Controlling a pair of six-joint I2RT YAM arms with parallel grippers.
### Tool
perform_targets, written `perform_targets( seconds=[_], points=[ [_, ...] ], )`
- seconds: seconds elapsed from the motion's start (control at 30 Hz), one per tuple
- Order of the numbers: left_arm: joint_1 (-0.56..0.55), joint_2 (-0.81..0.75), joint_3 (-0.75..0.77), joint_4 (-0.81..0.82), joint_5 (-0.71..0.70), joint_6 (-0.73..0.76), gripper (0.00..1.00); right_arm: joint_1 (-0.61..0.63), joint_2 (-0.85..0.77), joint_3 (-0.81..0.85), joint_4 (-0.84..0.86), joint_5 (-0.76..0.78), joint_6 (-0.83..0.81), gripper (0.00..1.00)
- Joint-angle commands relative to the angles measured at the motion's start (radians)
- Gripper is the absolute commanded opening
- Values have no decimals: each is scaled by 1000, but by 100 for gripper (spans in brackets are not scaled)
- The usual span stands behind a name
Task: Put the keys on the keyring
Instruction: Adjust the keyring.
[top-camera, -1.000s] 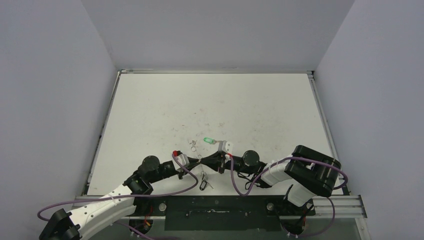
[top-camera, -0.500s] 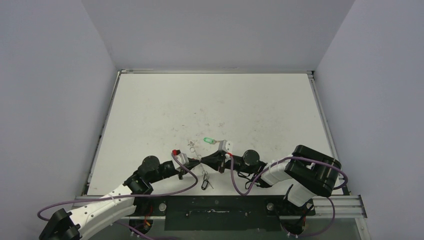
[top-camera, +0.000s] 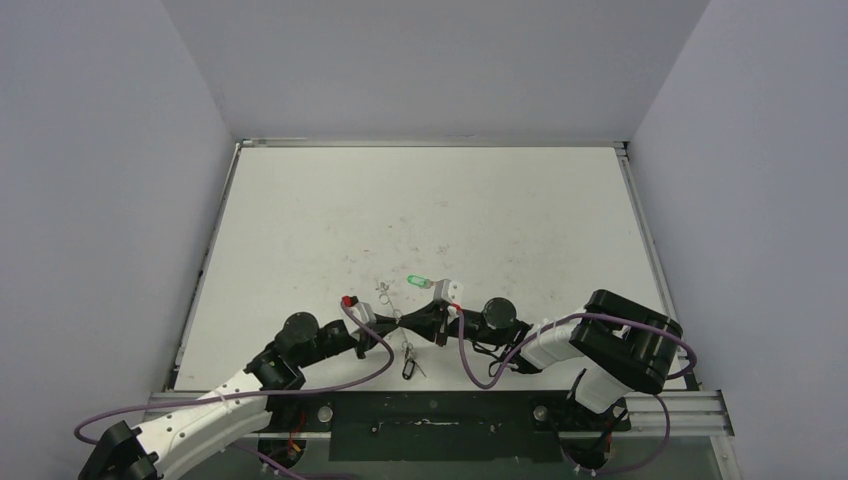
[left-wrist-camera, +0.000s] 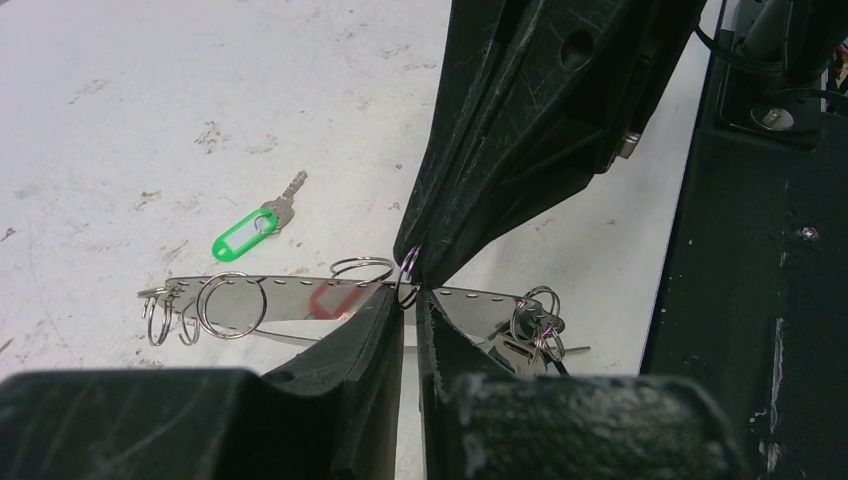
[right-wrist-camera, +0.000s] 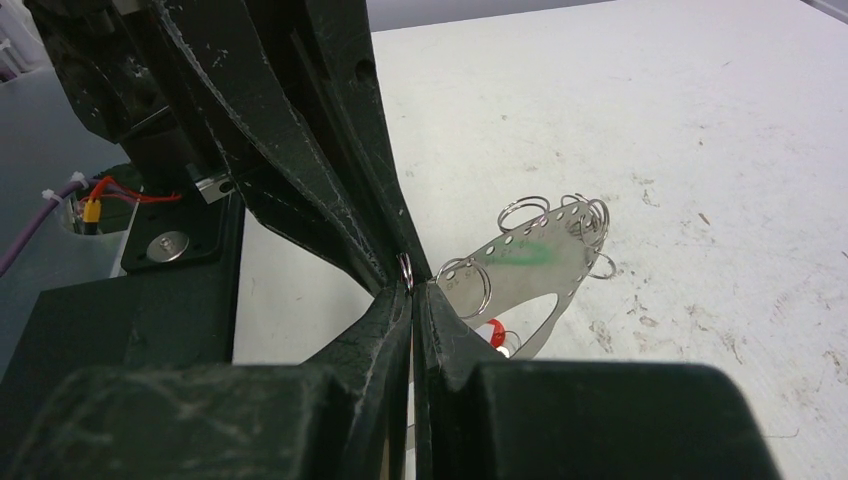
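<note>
Both arms lie low and outstretched, wrists turned inward, tips meeting at the 6 o'clock edge of the table (top-camera: 430, 200). The right gripper (right-wrist-camera: 412, 290) is clamped on a small ring of the keyring (left-wrist-camera: 280, 298). The left gripper (left-wrist-camera: 410, 305) shows a narrow slit; its grip cannot be told. The green-tagged key (left-wrist-camera: 245, 232) lies at their 12 o'clock and the red-tagged key (top-camera: 349, 301) at 10 o'clock.
</note>
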Motion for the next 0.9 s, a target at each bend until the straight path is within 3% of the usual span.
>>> perform_targets(
  seconds=[0.0,0.1,0.17,0.37,0.53,0.7,0.87],
  points=[
    [-5,36,37,97,26,-16,9,4,6,28,50,-44,27,0],
    [-5,56,40,113,28,-16,8,4,12,28,60,-45,35,0],
    [-6,58,40,123,28,-16,1,4,16,27,62,-44,39,0],
    [-4,34,52,87,31,-14,0,2,2,17,48,-30,38,2],
    [-5,5,77,10,39,-2,0,2,-31,21,-10,-21,15,13],
    [-5,3,128,-104,61,16,0,1,-88,18,-79,-4,-13,35],
    [-5,28,179,-182,80,14,0,0,-196,36,-257,4,-89,39]
  ],
)
